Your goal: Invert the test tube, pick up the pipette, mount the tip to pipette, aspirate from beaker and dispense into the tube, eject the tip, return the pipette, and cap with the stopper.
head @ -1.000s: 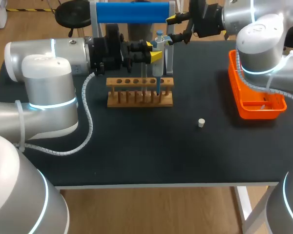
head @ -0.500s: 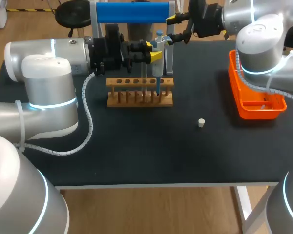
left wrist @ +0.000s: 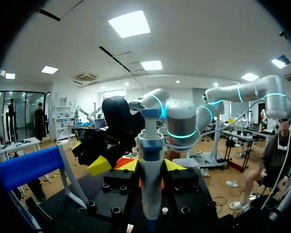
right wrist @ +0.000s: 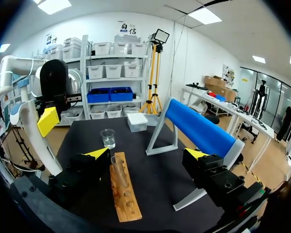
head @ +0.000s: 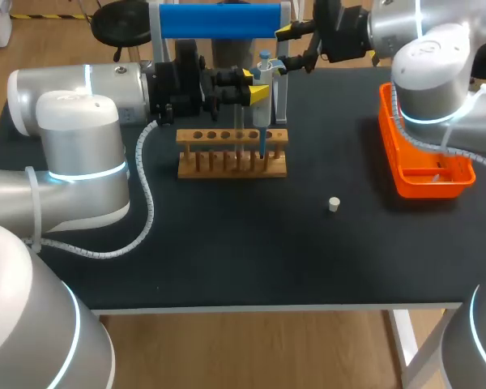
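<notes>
L gripper [head: 253,85] is clamped on the pipette [head: 262,117], one yellow-tipped finger on each side of its body. The pipette stands upright near the table's far edge, approx. mid-width, over the right end of the wooden tube rack [head: 227,166]. Its blue tip [head: 262,148] reaches down to the rack's top; can't tell if it's inside a hole or a tube. In the L wrist view the pipette [left wrist: 150,179] fills the gap betw. the fingers [left wrist: 128,166].

R gripper [head: 290,49] hangs over the far edge, just right of the pipette's head, fingers spread wide w/ nothing betw. them. In the R wrist view the rack [right wrist: 124,199] lies ahead of and below the gripper [right wrist: 147,154], w/ a glass test tube [right wrist: 118,171] upright in it. A beaker [right wrist: 107,138] of clear liquid sits beyond the rack, w/ a white box [right wrist: 137,121] near it.

The white stopper [head: 334,204] lies on the table, well apart from the rack, betw. it and the orange tray [head: 425,188] at the right edge. A blue-bar stand [head: 219,20] sits at the far edge.
</notes>
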